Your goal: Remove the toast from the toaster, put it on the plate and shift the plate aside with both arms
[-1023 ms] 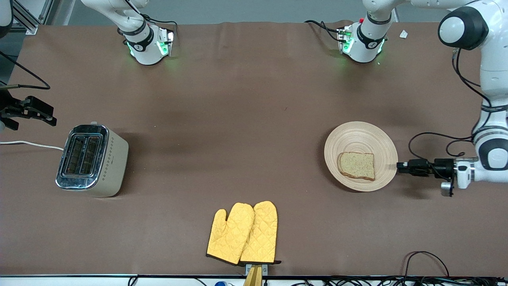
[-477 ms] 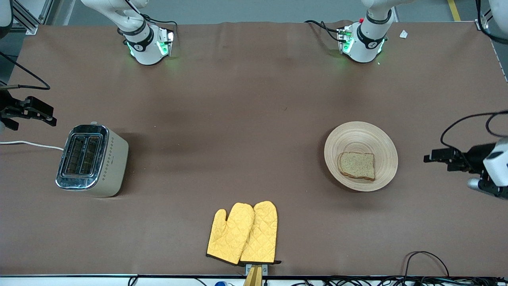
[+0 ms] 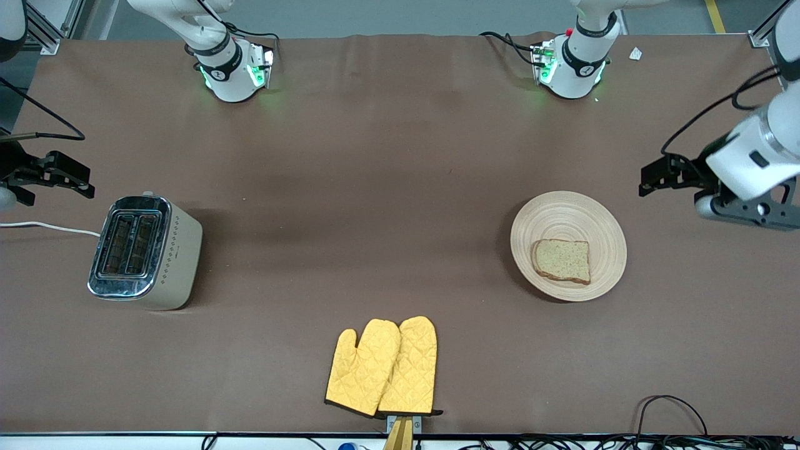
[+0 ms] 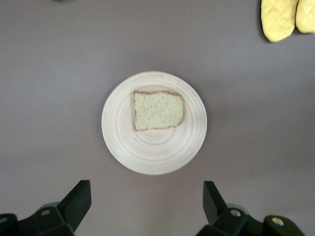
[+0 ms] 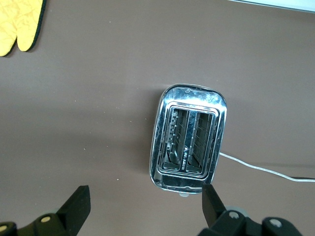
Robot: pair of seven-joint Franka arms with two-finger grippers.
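The toast (image 3: 562, 260) lies flat on the round wooden plate (image 3: 565, 215) toward the left arm's end of the table; both also show in the left wrist view, the toast (image 4: 158, 110) on the plate (image 4: 155, 152). My left gripper (image 3: 650, 177) is open and empty, raised above the table beside the plate and apart from it; its fingers are spread wide in the left wrist view (image 4: 146, 201). My right gripper (image 3: 78, 182) is open and empty, up in the air at the right arm's end beside the toaster, and waits (image 5: 146, 206).
A silver toaster (image 3: 142, 251) with two empty slots stands toward the right arm's end, its white cord (image 3: 44, 227) trailing off the table edge. A pair of yellow oven mitts (image 3: 384, 366) lies at the table edge nearest the front camera.
My left gripper has drawn back from the plate's rim, risen, and swung toward the robots' bases. The plate, toast and right arm have not moved.
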